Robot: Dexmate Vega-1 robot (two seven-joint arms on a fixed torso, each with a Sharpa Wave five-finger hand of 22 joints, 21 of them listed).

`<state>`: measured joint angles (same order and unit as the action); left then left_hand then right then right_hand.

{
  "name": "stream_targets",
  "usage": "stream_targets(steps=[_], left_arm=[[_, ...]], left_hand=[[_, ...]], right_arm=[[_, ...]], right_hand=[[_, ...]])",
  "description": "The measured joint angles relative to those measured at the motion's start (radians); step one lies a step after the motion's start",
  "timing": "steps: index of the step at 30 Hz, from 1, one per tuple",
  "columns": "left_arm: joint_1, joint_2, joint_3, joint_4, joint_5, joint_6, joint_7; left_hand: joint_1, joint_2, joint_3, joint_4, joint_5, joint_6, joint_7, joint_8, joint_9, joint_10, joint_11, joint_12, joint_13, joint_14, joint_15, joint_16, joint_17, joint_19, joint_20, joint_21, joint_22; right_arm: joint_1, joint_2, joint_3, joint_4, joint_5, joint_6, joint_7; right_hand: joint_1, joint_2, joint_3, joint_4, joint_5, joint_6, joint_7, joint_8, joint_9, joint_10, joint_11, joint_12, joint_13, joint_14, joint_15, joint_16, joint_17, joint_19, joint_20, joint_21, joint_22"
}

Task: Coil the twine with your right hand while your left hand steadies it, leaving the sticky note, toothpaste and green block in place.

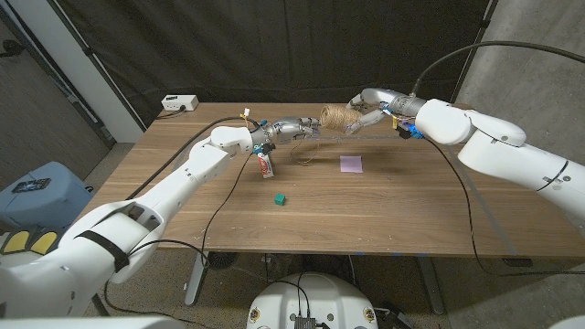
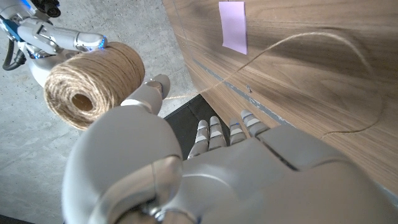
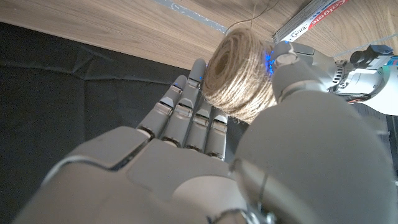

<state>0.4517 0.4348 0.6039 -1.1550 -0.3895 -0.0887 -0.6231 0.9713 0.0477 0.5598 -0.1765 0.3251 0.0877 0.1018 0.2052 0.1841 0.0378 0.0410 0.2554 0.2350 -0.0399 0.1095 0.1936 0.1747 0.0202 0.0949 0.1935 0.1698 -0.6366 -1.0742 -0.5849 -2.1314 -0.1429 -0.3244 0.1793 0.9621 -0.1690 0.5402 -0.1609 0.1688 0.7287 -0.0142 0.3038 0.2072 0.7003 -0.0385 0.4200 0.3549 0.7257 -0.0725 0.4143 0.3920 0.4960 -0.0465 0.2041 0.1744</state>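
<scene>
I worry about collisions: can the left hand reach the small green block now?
Probably yes: the small green block lies alone on bare wood below the left hand, which holds nothing.

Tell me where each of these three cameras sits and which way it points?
Head view: on the robot's head, looking down the table; both arms, left hand and right hand meeting at the twine ball.
Left wrist view: behind the left hand, facing the twine ball and sticky note.
Right wrist view: behind the right hand, facing the twine ball.
All share the ball.
</scene>
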Motion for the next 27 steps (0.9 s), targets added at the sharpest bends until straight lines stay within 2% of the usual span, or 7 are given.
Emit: stream_targets(steps=[4, 7, 12, 21, 27], left_arm=[[-0.005, -0.001, 0.005, 0.003, 0.005, 0.004, 0.007], [-0.008, -0.004, 0.008, 0.007, 0.008, 0.006, 0.011], [-0.014, -0.010, 0.013, 0.016, 0.015, 0.007, 0.021], [-0.022, -0.022, 0.019, 0.036, 0.019, 0.003, 0.026], [-0.024, -0.031, 0.021, 0.046, 0.021, -0.005, 0.034]], left_hand=[[0.010, 0.001, 0.000, 0.000, 0.000, 0.024, 0.002, 0.003, 0.000, 0.018, -0.003, 0.007, 0.005, 0.020, -0.002, 0.000, 0.000, 0.011, 0.000, 0.004, 0.000], [0.021, 0.002, 0.000, 0.000, 0.000, 0.067, 0.001, 0.017, 0.000, 0.049, -0.007, 0.022, 0.012, 0.042, -0.006, 0.008, 0.000, 0.018, -0.004, 0.004, 0.000], [0.036, 0.001, 0.004, 0.004, 0.000, 0.129, -0.007, 0.029, 0.005, 0.094, -0.023, 0.048, 0.028, 0.080, -0.021, 0.008, 0.000, 0.039, -0.004, 0.004, 0.000], [0.044, 0.001, 0.004, 0.004, 0.000, 0.177, -0.024, 0.037, 0.009, 0.138, -0.038, 0.080, 0.046, 0.132, -0.037, 0.014, 0.000, 0.060, -0.011, 0.011, 0.000], [0.057, -0.005, 0.004, 0.004, 0.004, 0.224, -0.041, 0.043, 0.009, 0.181, -0.066, 0.103, 0.061, 0.179, -0.063, 0.017, 0.000, 0.088, -0.017, 0.011, 0.000]], right_arm=[[0.002, 0.002, 0.000, 0.002, 0.003, 0.006, 0.001], [0.002, 0.003, 0.000, 0.004, 0.005, 0.009, 0.001], [0.003, 0.007, 0.002, 0.007, 0.007, 0.014, 0.001], [0.012, 0.013, 0.003, 0.016, 0.008, 0.027, -0.001], [0.025, 0.023, -0.001, 0.028, 0.006, 0.041, -0.001]], right_hand=[[0.000, 0.000, -0.003, 0.002, -0.001, 0.000, 0.000, 0.000, 0.000, 0.005, 0.005, 0.005, 0.000, 0.009, -0.002, 0.000, 0.000, 0.000, 0.000, 0.000, 0.000], [0.000, 0.000, -0.003, 0.002, -0.001, 0.002, 0.002, -0.002, 0.000, 0.005, 0.005, 0.006, 0.000, 0.009, -0.002, 0.000, 0.000, 0.000, 0.000, 0.000, 0.000], [-0.001, 0.001, -0.003, 0.002, -0.002, 0.004, 0.004, -0.003, 0.000, 0.005, 0.005, 0.006, 0.000, 0.011, -0.004, 0.001, 0.000, 0.004, 0.004, 0.000, 0.000], [-0.001, 0.001, -0.003, 0.002, 0.002, 0.006, 0.006, 0.000, 0.000, 0.010, 0.010, 0.005, 0.000, 0.019, -0.005, 0.003, 0.005, 0.009, -0.002, 0.000, 0.000], [-0.001, 0.001, -0.007, 0.006, 0.002, 0.008, 0.008, 0.000, -0.001, 0.011, 0.011, 0.005, 0.005, 0.022, -0.008, 0.008, 0.009, 0.009, -0.002, 0.000, 0.000]])
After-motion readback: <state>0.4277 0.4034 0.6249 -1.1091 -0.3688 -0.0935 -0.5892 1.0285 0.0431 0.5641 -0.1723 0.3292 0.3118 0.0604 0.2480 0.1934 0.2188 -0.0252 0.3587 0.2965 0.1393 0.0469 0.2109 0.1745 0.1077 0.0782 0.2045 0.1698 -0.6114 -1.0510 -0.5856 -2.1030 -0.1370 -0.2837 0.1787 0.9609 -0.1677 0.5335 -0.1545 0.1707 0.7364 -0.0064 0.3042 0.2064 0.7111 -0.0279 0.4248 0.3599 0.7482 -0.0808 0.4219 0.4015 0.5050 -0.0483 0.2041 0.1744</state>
